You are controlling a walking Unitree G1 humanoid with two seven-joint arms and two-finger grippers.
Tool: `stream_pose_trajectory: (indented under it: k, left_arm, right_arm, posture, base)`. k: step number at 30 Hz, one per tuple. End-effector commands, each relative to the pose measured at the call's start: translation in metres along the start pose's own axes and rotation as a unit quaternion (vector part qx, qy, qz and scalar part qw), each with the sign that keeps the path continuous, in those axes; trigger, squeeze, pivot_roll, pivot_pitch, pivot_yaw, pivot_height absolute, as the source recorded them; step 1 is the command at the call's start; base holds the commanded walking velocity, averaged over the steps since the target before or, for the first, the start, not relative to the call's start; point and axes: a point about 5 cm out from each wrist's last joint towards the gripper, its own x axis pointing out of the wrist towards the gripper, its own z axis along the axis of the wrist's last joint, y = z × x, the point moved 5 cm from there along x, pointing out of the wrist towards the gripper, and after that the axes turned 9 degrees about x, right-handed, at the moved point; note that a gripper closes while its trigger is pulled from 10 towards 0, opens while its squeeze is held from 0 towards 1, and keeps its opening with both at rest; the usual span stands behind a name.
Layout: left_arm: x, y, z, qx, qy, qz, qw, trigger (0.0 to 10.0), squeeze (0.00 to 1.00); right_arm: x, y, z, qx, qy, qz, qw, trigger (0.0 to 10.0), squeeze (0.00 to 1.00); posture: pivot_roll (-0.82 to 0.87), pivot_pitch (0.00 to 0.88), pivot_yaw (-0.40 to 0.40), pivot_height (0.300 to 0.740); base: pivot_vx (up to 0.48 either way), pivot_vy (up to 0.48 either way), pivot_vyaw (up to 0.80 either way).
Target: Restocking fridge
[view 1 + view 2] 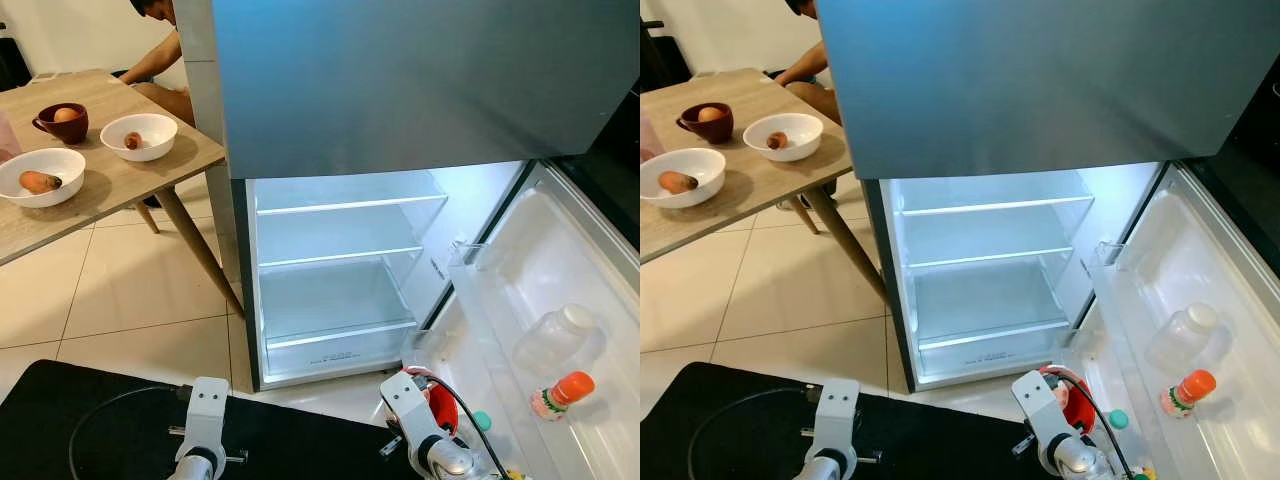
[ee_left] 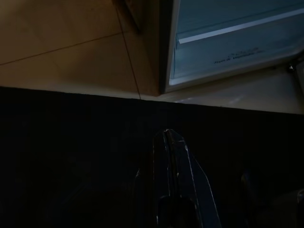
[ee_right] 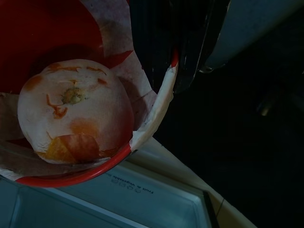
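Right gripper (image 3: 178, 71) pinches the red bowl's (image 3: 152, 118) rim at lower right, so keep it level towards the open fridge (image 1: 340, 270), onion (image 3: 76, 111) settled, while the left gripper (image 2: 171, 156) hangs closed.

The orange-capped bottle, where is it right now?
The orange-capped bottle lies in the open fridge door's shelf on the robot's right, below a clear jar.

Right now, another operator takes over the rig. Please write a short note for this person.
Right gripper: shut on the rim of the red bowl with an onion inside, low before the open fridge.
Left gripper: shut, idle, holding nothing.
Table: three bowls with food wait.
Door shelf: orange-capped bottle and a clear jar.
Done: the fridge is open. Left: place all bowls on the bare shelves.
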Motion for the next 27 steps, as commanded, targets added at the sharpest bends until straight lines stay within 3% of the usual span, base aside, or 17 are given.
stream_pose_trajectory:
  k: [1,27]
  left_arm:
    - [-0.0005,-0.0014,-0.0018,-0.004,0.004,-0.001,1.000,10.0,0.00]
    - [0.0002,0.0002,0.0009,-0.008,-0.002,-0.005,1.000,10.0,0.00]
  right_arm:
    - [-0.0002,-0.0004,-0.0012,-0.004,0.002,-0.003,1.000,10.0,0.00]
    - [-0.0004,0.0001,-0.0020,-0.004,0.002,-0.005,1.000,10.0,0.00]
  posture:
    - [-0.10,0.057,-0.048,0.720]
    - [-0.10,0.056,-0.038,0.720]
  base:
    - [0.240,0.000,0.00]
    - [0.254,0.000,0.00]
